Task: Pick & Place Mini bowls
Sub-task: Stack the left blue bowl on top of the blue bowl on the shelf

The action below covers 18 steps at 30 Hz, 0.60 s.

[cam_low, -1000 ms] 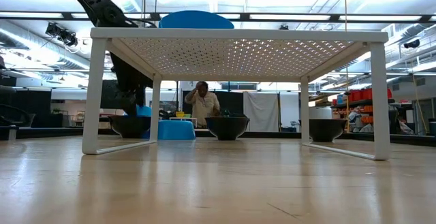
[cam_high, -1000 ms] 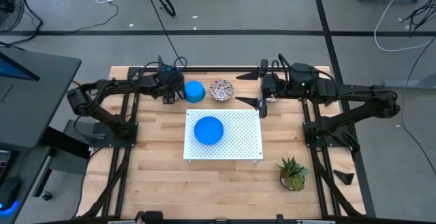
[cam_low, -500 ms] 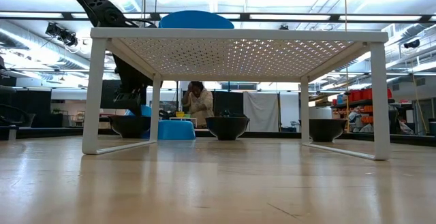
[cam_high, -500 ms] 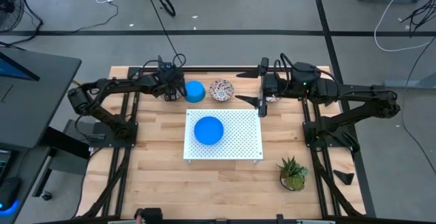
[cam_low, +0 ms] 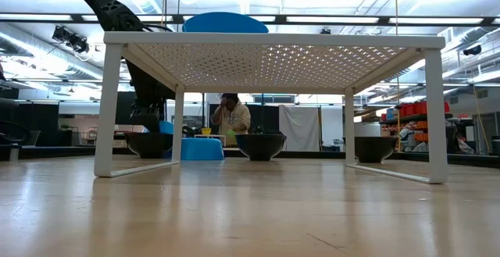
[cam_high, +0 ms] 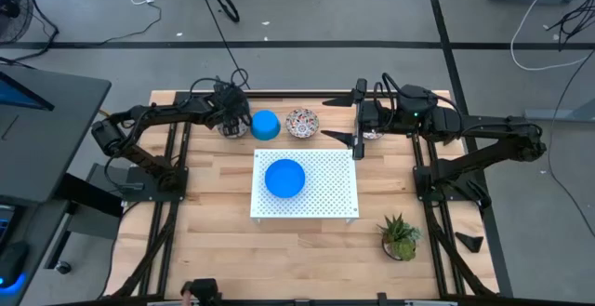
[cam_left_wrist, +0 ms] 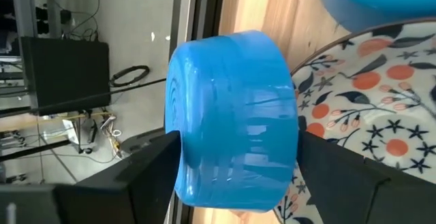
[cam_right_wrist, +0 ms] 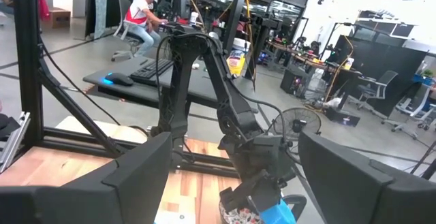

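Looking down in the high view, the left gripper [cam_high: 226,120] sits at the table's far left, just left of a blue bowl [cam_high: 266,125] and a patterned bowl [cam_high: 302,122]; another blue bowl [cam_high: 284,177] rests on the white perforated board [cam_high: 325,194]. The right gripper [cam_high: 358,120] waits near the board's far right corner, fingers spread. In the low view, dark bowl shapes line the far table edge behind the board's legs. In the left wrist view, the fingers [cam_left_wrist: 146,176] are closing around a blue mini bowl [cam_left_wrist: 231,118] above a floral bowl [cam_left_wrist: 368,115]. To do this well, I judge it should lift straight, clear the neighbours, and keep the pinch square before carrying toward the board.
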{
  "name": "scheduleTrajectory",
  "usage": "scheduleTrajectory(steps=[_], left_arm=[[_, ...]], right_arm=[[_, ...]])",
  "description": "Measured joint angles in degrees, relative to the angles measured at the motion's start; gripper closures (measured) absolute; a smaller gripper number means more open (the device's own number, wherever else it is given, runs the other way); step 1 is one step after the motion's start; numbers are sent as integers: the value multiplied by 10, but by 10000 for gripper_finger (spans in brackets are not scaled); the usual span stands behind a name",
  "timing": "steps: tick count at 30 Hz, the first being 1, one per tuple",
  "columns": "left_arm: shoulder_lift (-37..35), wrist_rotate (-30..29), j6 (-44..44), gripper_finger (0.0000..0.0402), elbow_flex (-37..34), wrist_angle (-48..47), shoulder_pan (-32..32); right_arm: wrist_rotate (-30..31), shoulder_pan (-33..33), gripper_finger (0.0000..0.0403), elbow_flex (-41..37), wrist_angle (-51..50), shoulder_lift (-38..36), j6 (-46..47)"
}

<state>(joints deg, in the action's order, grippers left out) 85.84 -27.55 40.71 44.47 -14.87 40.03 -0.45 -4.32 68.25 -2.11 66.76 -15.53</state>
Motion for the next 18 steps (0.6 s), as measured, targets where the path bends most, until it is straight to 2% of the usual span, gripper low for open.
scheduleTrajectory(steps=[7, 14, 18], left_arm=[[0, 4, 0, 161, 1, -1, -1], [0, -11, 0, 150, 1, -4, -1], [0, -22, -1, 159, 2, -10, -4]], right_arm=[[0, 0, 82, 0, 10, 0, 0], [0, 0, 82, 0, 11, 0, 0], [0, 0, 82, 0, 14, 0, 0]])
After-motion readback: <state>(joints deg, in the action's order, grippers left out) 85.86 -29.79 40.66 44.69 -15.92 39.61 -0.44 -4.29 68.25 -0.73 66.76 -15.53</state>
